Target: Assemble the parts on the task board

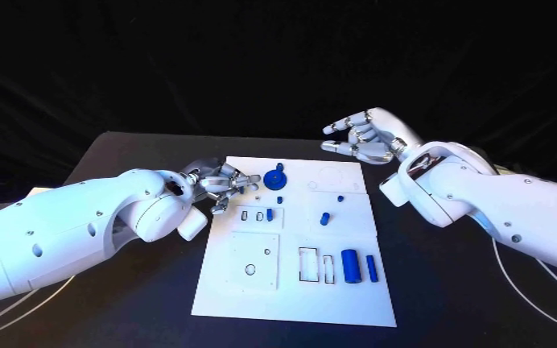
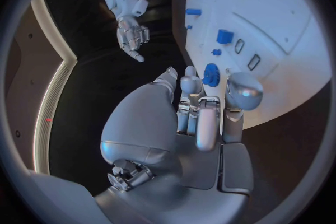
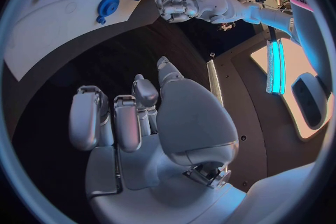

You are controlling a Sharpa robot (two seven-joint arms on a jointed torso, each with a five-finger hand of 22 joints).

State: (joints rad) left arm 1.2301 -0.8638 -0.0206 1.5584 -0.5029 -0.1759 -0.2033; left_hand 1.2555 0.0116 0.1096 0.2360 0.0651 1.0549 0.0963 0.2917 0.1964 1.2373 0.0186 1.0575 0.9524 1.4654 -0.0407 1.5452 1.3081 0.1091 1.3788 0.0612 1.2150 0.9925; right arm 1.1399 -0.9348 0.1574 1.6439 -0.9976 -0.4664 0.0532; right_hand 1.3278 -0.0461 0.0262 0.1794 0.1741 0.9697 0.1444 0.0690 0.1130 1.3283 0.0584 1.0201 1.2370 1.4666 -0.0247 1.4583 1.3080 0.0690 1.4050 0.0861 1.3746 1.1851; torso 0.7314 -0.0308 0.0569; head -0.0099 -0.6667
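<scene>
The left hand (image 1: 220, 183) is raised over the edge of the board (image 1: 255, 283), its fingers (image 2: 241, 92) bent and holding nothing. A blue wheel (image 1: 275, 179) lies on the board just past those fingers. The right hand (image 1: 363, 140) floats off the board, fingers (image 3: 87, 117) apart and empty.

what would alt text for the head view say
A white task board lies on a black table with small blue parts on it, including a round blue disc. The left hand is raised over the board's left edge near the disc; the right hand hovers, fingers apart, beyond its far right corner.
</scene>
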